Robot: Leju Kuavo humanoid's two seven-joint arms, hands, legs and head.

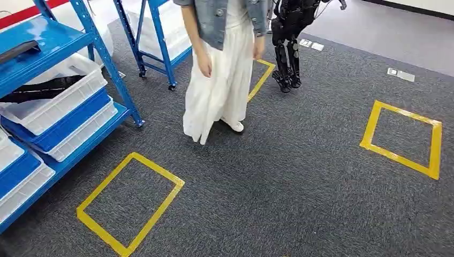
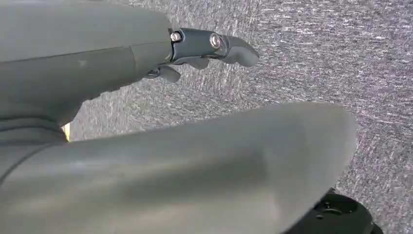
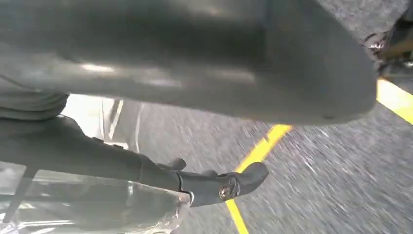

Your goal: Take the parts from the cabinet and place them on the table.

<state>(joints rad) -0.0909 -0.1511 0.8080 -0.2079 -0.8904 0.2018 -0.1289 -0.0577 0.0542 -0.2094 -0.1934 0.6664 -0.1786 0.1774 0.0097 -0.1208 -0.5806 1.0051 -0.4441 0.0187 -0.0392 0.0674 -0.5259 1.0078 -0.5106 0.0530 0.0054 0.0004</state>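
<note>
Parts (image 1: 40, 88): dark, long shapes lying in a white plastic bin (image 1: 59, 104) on the blue metal cabinet (image 1: 69, 40). Person (image 1: 222, 64), denim jacket, white skirt, on speckled grey carpet (image 1: 278, 182) beside the cabinet; yellow tape square (image 1: 128, 203) just in front of it. Left hand (image 2: 146, 122): smooth grey, fingers (image 2: 214, 46) extended, holding nothing. Right hand (image 3: 170, 73): fingers extended, holding nothing.

Dark grey carpet (image 1: 300, 176), yellow tape squares at seven o'clock (image 1: 130, 201) and three o'clock (image 1: 402, 138), blue shelving (image 1: 110, 67) at nine o'clock, wheeled blue rack (image 1: 155, 37) at eleven.
</note>
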